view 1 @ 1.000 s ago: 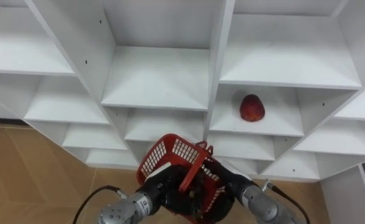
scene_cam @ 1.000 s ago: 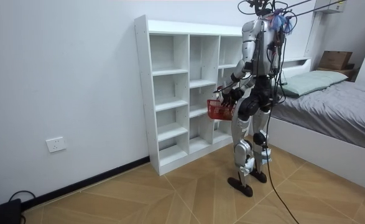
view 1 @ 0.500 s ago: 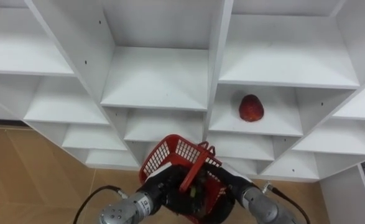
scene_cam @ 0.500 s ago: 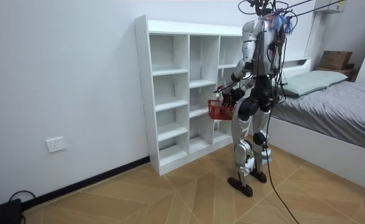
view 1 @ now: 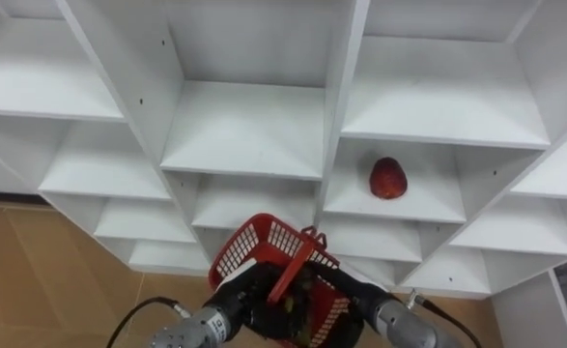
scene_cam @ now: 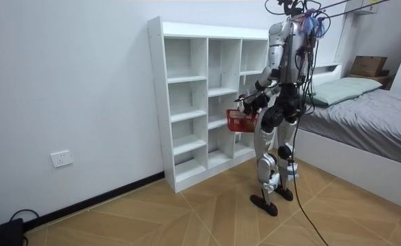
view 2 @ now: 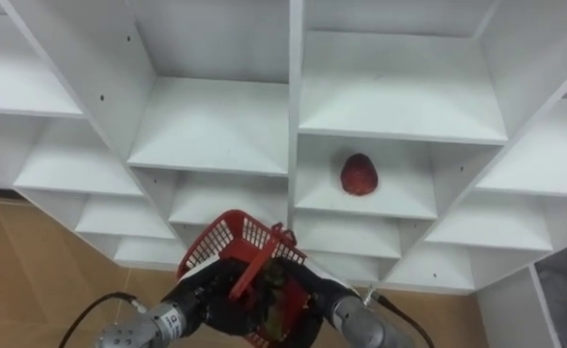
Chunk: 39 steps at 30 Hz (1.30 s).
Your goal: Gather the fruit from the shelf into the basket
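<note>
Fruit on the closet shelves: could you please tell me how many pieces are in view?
1: a red fruit lies alone on a closet shelf, right of the upright divider. The red basket may hide others inside.

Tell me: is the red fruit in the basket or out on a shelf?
Out: the red fruit lies on a closet shelf, above the red basket.

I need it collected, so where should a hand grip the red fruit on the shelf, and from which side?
Grip the red fruit across its rounded sides, coming in through the shelf's open front, slightly from above. It sits alone mid-compartment, apart from the walls, likely leaving room for that grasp.
</note>
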Available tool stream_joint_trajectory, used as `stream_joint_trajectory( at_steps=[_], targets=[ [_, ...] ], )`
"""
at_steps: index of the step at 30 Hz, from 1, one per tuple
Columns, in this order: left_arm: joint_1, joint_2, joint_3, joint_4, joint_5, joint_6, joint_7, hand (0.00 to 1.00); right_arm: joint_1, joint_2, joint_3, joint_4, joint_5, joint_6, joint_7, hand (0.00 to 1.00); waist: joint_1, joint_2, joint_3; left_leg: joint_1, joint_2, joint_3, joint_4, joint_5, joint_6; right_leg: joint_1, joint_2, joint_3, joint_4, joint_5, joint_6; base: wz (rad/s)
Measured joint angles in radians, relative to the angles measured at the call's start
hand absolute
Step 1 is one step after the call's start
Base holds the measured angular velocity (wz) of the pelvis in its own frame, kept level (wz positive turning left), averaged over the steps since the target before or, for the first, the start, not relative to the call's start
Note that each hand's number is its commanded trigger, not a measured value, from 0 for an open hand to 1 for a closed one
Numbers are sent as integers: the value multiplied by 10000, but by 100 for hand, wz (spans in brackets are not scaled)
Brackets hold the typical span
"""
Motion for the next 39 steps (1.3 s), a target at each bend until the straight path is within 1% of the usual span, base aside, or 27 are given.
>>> stream_joint_trajectory(
  at_steps=[3,6,9,13,15,16,17,18,19,21,23,24,26,28,29,31,33,37,39],
  targets=[
    [110,87,4,-1,6,0,202,100,296,-74,1,-717,9,4,107,0,-22,-32,-23,287,2,23,-83,-1,0,222,9,97,3,-19,-3,-4],
    [231,129,19,0,19,-1,395,100,614,-237,6,-1397,18,12,252,0,11,-61,-22,491,-10,-4,-142,-1,1,419,18,106,1,-39,15,0],
    [304,282,25,0,17,-3,396,100,658,-268,0,-1472,17,9,310,0,-18,-136,-38,586,-6,-3,-171,-1,0,481,21,109,5,-58,7,0],
    [325,441,72,3,21,-9,354,100,888,-441,-19,-2080,10,7,419,0,10,-179,-17,587,-4,45,-212,-1,0,445,20,113,9,-58,7,-3],
    [341,368,330,3,44,-10,346,100,1166,-590,-96,-2789,-6,6,595,0,4,-241,18,645,-9,138,-292,0,-1,446,32,189,4,-61,12,-9],
    [357,351,410,3,53,-10,349,100,1230,-624,-152,-2981,-7,5,670,0,9,-255,21,680,-8,162,-323,0,0,450,37,249,8,-64,16,-17],
    [404,269,595,-9,152,-10,358,100,1348,-665,-330,-3382,-20,5,796,0,7,-288,14,741,3,248,-364,-1,1,458,48,380,9,-71,23,-17],
    [418,181,762,-9,174,-10,380,100,1398,-665,-551,-3687,-14,-44,821,0,-61,-334,7,761,0,253,-389,-1,1,464,44,404,9,-77,33,-12],
    [415,142,824,-10,174,-11,387,100,1406,-653,-666,-3789,-7,-60,822,0,-104,-364,3,772,-1,255,-406,-1,1,467,39,404,8,-78,35,0],
    [418,61,899,-13,173,-11,419,100,1419,-641,-975,-3913,-8,-77,787,0,-223,-500,-5,905,-2,278,-442,-1,3,562,38,423,4,-84,44,-2],
    [420,39,898,-20,156,-11,477,100,1538,-642,-1207,-4021,-5,-76,761,0,-243,-534,-23,1009,-1,322,-497,-5,5,632,43,475,-8,-87,51,-11],
    [420,0,898,-36,154,-11,587,100,1617,-633,-1338,-4153,-2,-76,697,0,-236,-522,-17,1091,6,401,-568,-5,6,648,58,551,-6,-88,52,-17],
    [424,16,920,-67,136,-12,652,100,1660,-593,-1470,-4256,39,-76,640,0,-232,-504,-15,1194,26,514,-648,-5,6,662,92,641,-3,-87,50,-18],
    [458,18,1001,-103,137,-12,678,100,1746,-590,-1602,-4323,138,-77,540,0,-299,-480,-5,1276,29,516,-664,-10,6,763,100,656,-52,-86,49,-4],
    [457,22,1014,-129,133,-12,721,100,1879,-578,-1753,-4419,148,-77,431,0,-335,-456,-24,1283,31,515,-675,-14,8,785,109,667,-127,-79,43,0],
    [462,23,1089,-151,136,-28,785,100,2044,-544,-1919,-4620,153,-90,207,0,-350,-426,-36,1286,40,515,-678,-13,7,788,121,668,-145,-70,34,0],
    [523,68,1208,-143,189,-29,821,100,2121,-522,-2050,-4636,152,-255,-98,0,-427,-395,-42,1308,48,517,-680,-15,2,801,136,671,-160,-69,32,0],
    [750,114,1430,-144,191,-29,857,100,2139,-517,-2368,-4636,153,-318,-599,0,-548,-326,-27,1384,47,516,-748,-20,-6,805,151,672,-190,-71,33,0],
    [864,94,1656,-145,183,-29,825,100,2239,-505,-2732,-4631,420,-436,-915,0,-565,-324,-29,1432,7,515,-795,-21,-7,934,164,671,-330,-62,25,0]
  ],
)
